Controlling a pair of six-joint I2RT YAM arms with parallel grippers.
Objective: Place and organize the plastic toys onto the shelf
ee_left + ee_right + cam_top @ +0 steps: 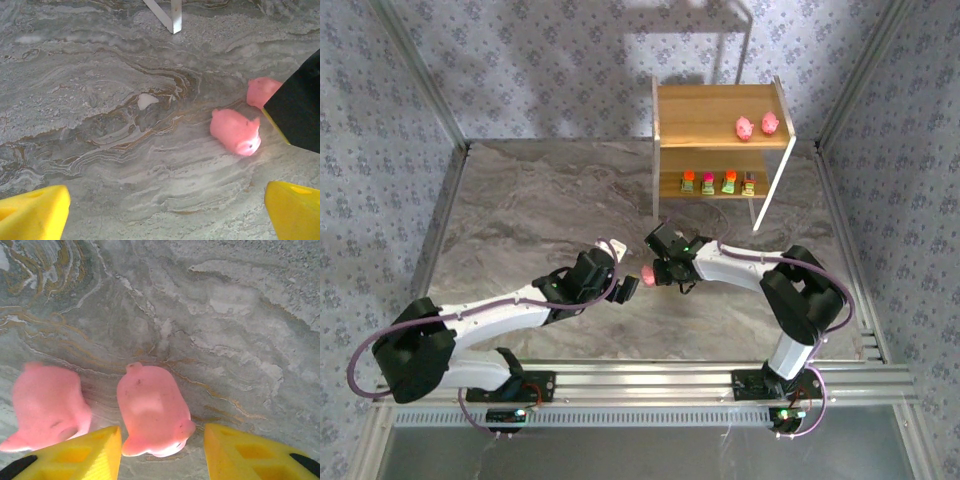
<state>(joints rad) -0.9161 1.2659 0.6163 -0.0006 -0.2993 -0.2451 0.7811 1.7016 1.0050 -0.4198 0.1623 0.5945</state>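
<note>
Two pink pigs lie on the marble table top. One pig [152, 410] rests between the yellow fingers of my open right gripper [162, 455], with a gap on its right side. The other pig [47, 407] lies just outside the left finger. My left gripper [167, 215] is open over bare table, with a pig [235, 131] ahead to its right and a second pig [262, 90] partly behind the right gripper's black body. In the top view both grippers [628, 290] [665, 272] meet around a pig [647, 275]. The shelf [720, 102] holds two pigs [744, 127] [770, 124] on top and several blocky toys [708, 183] below.
A patterned wall stands behind the shelf. Aluminium frame rails [440, 215] border the table on the left and right. The shelf's white leg [175, 17] shows at the top of the left wrist view.
</note>
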